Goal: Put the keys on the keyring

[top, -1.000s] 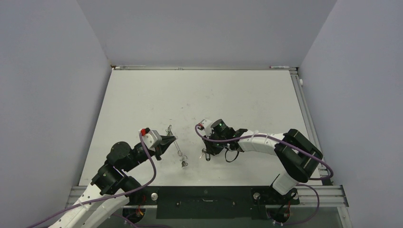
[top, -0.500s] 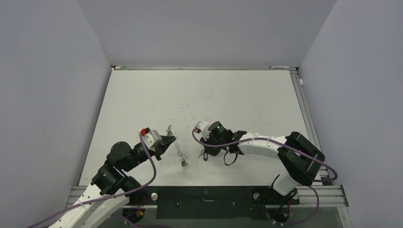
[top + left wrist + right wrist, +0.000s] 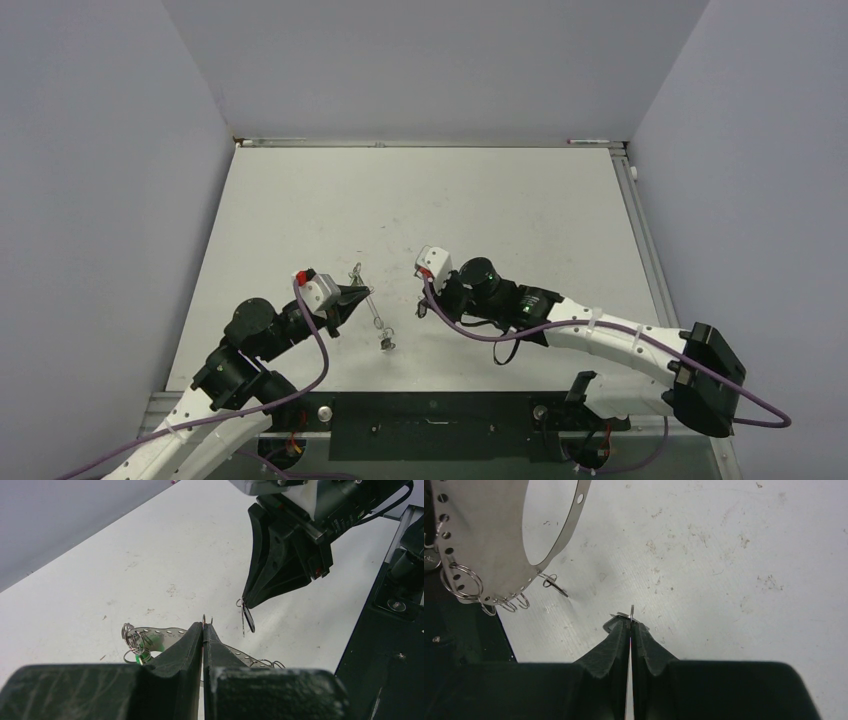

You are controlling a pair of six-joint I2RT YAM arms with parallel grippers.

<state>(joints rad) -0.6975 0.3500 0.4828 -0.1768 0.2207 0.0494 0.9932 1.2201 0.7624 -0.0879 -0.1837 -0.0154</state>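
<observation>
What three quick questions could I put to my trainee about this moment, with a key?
1. True or false: the left gripper stands open.
2. What does the left gripper clamp? A) a loose key B) the perforated metal strip carrying small rings C) a cable
3. Fill in: the right gripper is shut, and from its tips dangles a small ___.

Key: 1 false, it is shut. 2 B. 3 key.
</observation>
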